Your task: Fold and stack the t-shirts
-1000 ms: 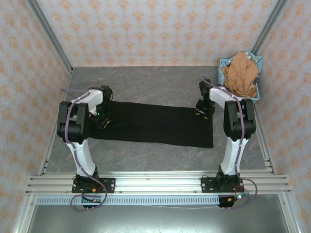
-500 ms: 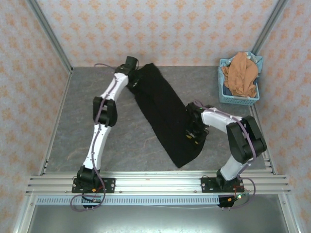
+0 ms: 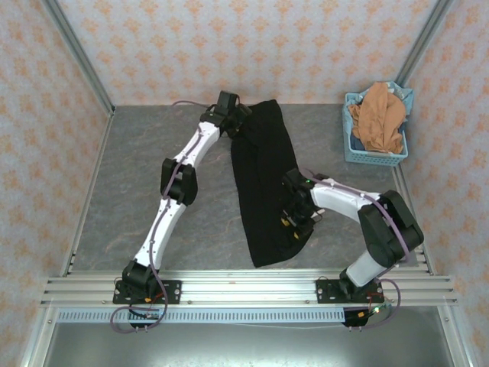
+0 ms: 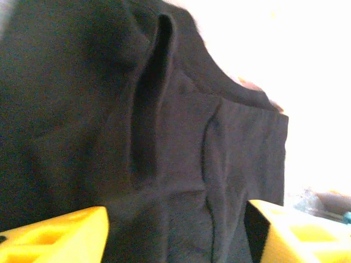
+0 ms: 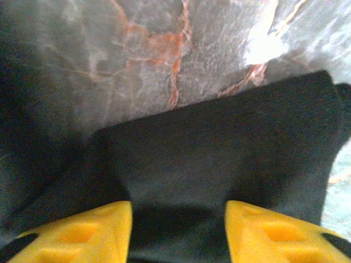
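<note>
Black t-shirt (image 3: 263,183) was swung nearer lengthwise, from the far edge of the table (image 3: 153,153) toward its near edge; left gripper (image 3: 238,121) and right gripper (image 3: 291,227) were seen parted over it, unclamped.

Bearing two things directly on a grey marbled table (image 3: 153,153), veined here and there with rust. Lying flat on the stone, a black t-shirt (image 3: 263,183), folded into a long strip, running from the far edge around the centre toward the near right. Standing in the far right corner, a light blue lattice basket (image 3: 373,157), well apart from the strip's near end.
</note>
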Action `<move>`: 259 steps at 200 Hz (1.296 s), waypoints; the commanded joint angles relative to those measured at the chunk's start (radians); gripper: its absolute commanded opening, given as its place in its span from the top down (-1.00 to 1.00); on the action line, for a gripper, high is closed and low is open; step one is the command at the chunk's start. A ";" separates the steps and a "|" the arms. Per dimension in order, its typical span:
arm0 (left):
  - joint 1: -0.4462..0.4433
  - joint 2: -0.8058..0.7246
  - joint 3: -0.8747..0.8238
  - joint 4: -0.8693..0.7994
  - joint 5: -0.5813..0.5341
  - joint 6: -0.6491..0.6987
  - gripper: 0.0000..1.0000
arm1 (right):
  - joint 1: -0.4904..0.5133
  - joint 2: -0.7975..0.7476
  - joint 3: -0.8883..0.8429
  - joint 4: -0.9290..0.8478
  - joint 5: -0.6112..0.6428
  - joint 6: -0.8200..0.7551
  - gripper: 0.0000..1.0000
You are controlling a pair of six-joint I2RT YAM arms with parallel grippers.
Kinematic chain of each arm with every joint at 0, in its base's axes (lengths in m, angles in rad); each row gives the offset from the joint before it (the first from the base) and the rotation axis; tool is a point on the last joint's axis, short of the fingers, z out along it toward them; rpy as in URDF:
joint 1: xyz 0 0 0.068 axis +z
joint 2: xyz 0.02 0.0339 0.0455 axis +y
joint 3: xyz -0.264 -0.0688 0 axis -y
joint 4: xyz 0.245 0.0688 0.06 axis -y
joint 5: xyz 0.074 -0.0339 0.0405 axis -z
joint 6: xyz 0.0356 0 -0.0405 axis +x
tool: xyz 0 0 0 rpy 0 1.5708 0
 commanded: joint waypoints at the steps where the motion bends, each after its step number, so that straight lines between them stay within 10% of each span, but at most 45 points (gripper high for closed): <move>1: 0.026 -0.225 -0.023 -0.174 -0.108 0.120 -0.51 | 0.004 -0.087 0.125 -0.163 0.122 -0.087 -0.13; 62: -0.072 -0.852 -0.909 -0.266 0.154 0.218 -0.36 | -0.137 -0.244 0.142 -0.225 0.176 -0.464 -0.21; 113: -0.368 -1.251 -1.599 -0.217 0.367 0.255 -0.36 | -0.154 -0.238 0.096 -0.250 0.104 -0.653 -0.21; 166: -0.641 -1.149 -1.658 -0.148 0.273 0.163 -0.44 | -0.157 -0.259 0.021 -0.200 0.073 -0.635 -0.22; 234: -0.733 -0.974 -1.627 -0.084 0.255 0.116 -0.32 | -0.159 -0.326 -0.016 -0.214 0.072 -0.614 -0.22; 259: -0.732 -0.939 -1.589 -0.039 0.231 0.094 0.04 | -0.160 -0.357 -0.038 -0.215 0.066 -0.597 -0.21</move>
